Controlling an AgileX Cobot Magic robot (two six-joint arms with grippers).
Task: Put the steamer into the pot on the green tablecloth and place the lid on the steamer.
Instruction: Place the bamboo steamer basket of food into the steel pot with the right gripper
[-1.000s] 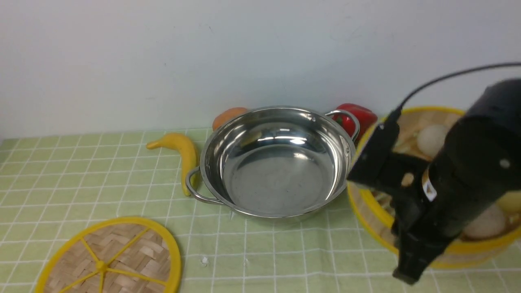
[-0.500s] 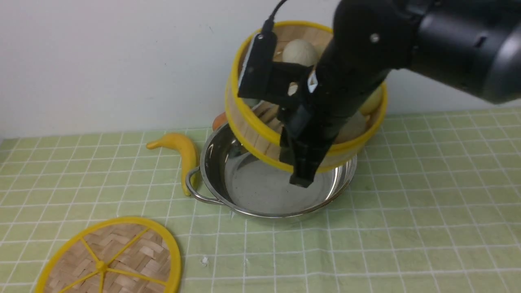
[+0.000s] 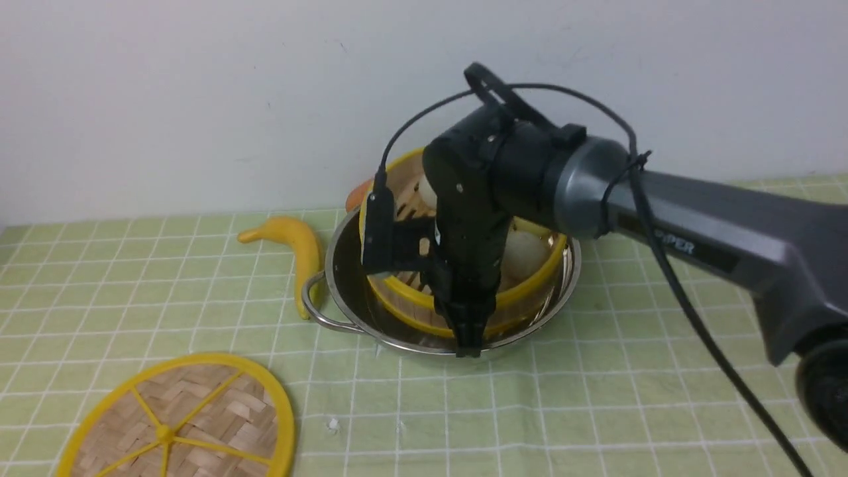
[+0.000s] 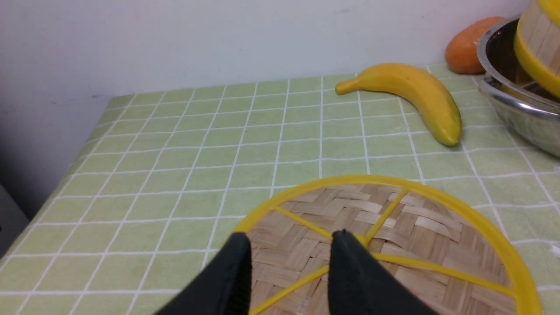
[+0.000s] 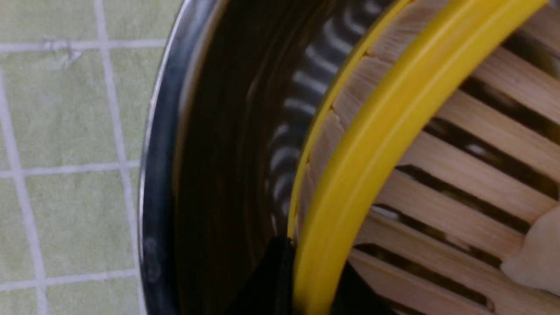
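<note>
The bamboo steamer (image 3: 523, 295), with white buns inside, sits a little tilted inside the steel pot (image 3: 331, 265) on the green tablecloth (image 3: 596, 397). My right gripper (image 3: 470, 334) is shut on the steamer's near yellow rim. In the right wrist view its fingers (image 5: 273, 275) straddle the rim of the steamer (image 5: 385, 127), just inside the pot wall (image 5: 157, 175). The woven lid (image 3: 179, 424) lies flat at the front left. My left gripper (image 4: 289, 236) is open and empty held well above the table, short of the lid. It is out of the front view.
A yellow banana (image 3: 301, 248) lies just left of the pot by its handle. An orange fruit (image 3: 361, 192) sits behind the pot against the white wall. The table's left edge (image 4: 65, 175) drops off in the left wrist view. The right arm's cable loops above the pot.
My right arm carried the steamer from the table's right side, lifted it over the pot, and lowered it into the pot. The lid and banana have not moved.
</note>
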